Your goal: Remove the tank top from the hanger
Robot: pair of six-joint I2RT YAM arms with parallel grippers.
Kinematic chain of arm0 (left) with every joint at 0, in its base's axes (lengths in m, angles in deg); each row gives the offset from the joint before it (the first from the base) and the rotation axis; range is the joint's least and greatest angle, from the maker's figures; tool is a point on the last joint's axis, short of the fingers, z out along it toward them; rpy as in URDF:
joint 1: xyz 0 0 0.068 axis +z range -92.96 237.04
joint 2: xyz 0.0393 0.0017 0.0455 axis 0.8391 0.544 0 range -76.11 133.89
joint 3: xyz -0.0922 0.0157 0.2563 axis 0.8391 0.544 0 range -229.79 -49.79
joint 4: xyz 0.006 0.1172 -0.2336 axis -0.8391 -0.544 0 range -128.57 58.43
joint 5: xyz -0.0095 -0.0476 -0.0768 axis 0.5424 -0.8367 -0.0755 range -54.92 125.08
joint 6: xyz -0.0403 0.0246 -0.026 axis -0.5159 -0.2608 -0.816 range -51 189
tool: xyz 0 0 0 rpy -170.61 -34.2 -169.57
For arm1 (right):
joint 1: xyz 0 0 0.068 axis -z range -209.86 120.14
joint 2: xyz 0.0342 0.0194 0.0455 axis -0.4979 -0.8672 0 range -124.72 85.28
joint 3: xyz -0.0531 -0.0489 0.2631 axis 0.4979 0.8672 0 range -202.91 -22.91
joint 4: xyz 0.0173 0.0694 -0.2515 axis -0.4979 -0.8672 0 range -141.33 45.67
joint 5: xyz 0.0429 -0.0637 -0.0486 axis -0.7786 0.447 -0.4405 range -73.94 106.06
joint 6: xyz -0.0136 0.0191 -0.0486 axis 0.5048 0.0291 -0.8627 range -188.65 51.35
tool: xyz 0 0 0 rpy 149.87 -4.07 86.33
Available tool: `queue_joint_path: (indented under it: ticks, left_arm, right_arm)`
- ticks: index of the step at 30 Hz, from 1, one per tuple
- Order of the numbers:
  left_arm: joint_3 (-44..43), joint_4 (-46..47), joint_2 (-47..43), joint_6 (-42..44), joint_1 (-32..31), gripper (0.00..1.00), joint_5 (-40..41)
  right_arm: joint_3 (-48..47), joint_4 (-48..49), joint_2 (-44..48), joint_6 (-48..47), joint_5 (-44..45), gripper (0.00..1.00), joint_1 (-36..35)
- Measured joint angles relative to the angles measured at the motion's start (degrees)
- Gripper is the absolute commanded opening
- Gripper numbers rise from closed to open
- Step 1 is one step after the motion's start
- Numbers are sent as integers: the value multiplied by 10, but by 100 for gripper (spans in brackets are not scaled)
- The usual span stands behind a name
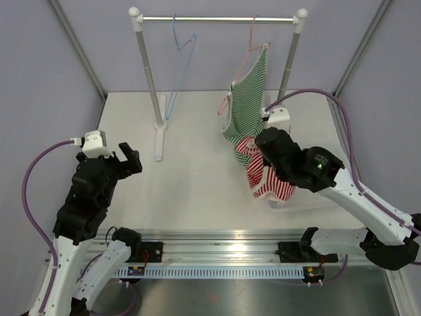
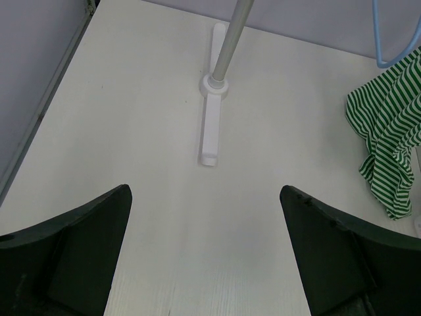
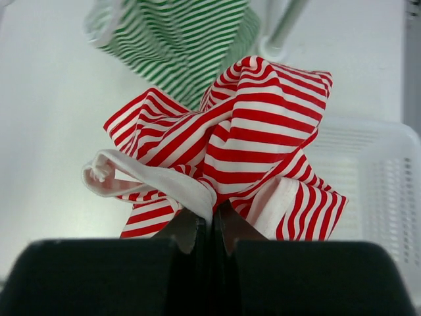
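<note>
Jaws of the right gripper (image 3: pixel 212 222) are pinched tight on a bunched red-striped garment (image 3: pixel 263 131), close by a white basket (image 3: pixel 375 171). The left gripper (image 2: pixel 205 194) stands wide, holding nothing, over the table (image 2: pixel 131 99). Farther back, the green-striped tank top (image 1: pixel 251 99) hangs from a pink hanger (image 1: pixel 249 47) on the rack (image 1: pixel 217 20), near a bare blue hanger (image 1: pixel 176 39).
</note>
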Motion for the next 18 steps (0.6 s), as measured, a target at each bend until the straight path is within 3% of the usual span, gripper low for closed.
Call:
queue_joint_path:
  ticks: [7,12,16,17,18]
  left_arm:
    - [0,4,-2,0,0,99,-1]
    - [0,4,-2,0,0,99,-1]
    - [-8,2,-1,-1,0,99,-6]
    - [-14,2,0,-1,0,99,-8]
    - [-21,1,1,-3,0,99,-12]
  right_arm:
    - [23,-14,32,4,92,0,158]
    - [142,90,59,4,150,0,253]
    - [242,151,61,52,155,0,269]
    - [264,154,60,69,150,4,269]
    - [284,155,60,86,144,52,269]
